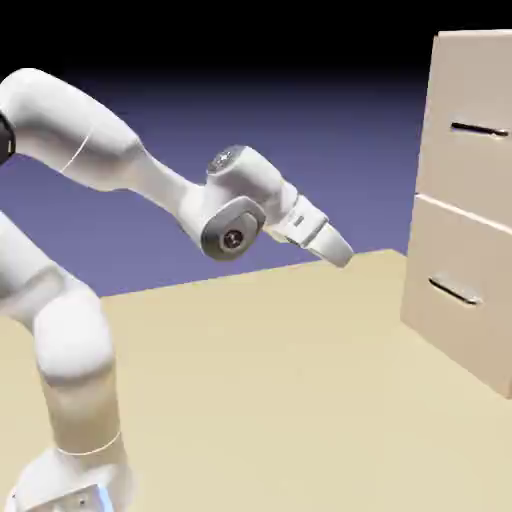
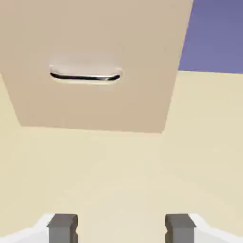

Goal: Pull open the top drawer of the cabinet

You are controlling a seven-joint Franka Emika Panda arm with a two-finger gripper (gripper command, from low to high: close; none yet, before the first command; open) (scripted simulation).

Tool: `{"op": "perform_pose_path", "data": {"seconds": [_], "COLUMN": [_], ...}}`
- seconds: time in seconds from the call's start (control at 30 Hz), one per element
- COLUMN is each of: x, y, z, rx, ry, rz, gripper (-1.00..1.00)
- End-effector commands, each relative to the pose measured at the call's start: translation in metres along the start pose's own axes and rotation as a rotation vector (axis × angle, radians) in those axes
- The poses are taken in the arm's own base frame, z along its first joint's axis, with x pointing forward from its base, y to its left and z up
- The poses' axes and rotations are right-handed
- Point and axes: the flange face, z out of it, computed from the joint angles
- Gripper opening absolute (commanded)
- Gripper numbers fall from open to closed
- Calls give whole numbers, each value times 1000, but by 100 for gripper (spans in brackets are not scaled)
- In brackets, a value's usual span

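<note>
The beige cabinet (image 1: pixel 465 215) stands at the exterior view's right edge. Its top drawer (image 1: pixel 470 160) is flush with the front and carries a thin dark bar handle (image 1: pixel 478 129). My gripper (image 1: pixel 340 253) hangs well to the left of the cabinet, lower than that handle and apart from it, pointing down toward the right. In the hand view the gripper (image 2: pixel 121 230) is open, with bare table showing between its grey fingertips (image 2: pixel 63 228). Ahead lies the cabinet front (image 2: pixel 95 38) with one dark handle (image 2: pixel 85 76), on the front that meets the table.
The lower drawer front (image 1: pixel 455 320) has the same kind of handle (image 1: pixel 455 291). The tan table (image 1: pixel 270 400) stretches between the arm's base and the cabinet. Blue-violet backdrop shows behind.
</note>
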Motion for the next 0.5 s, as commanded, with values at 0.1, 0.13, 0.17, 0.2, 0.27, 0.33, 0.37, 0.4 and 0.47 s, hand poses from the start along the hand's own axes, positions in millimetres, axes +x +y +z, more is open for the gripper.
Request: {"op": "perform_pose_path", "data": {"seconds": [0.1,0.13,0.17,0.2,0.27,0.33,0.37,0.4,0.47], "x": [36,44,52,59,73,86,93,99,111], "y": [25,33,41,50,68,88,98,108,128], "z": [39,49,59,69,88,106,114,122,136], "rx": [-55,-72,-91,-109,-148,-187,-206,-224,-257], "ry": [-63,-74,-83,-89,-93,-87,-80,-70,-43], "rz": [302,376,448,520,660,794,860,924,1047], "gripper": [0,0,0,0,0,0,0,0,0]}}
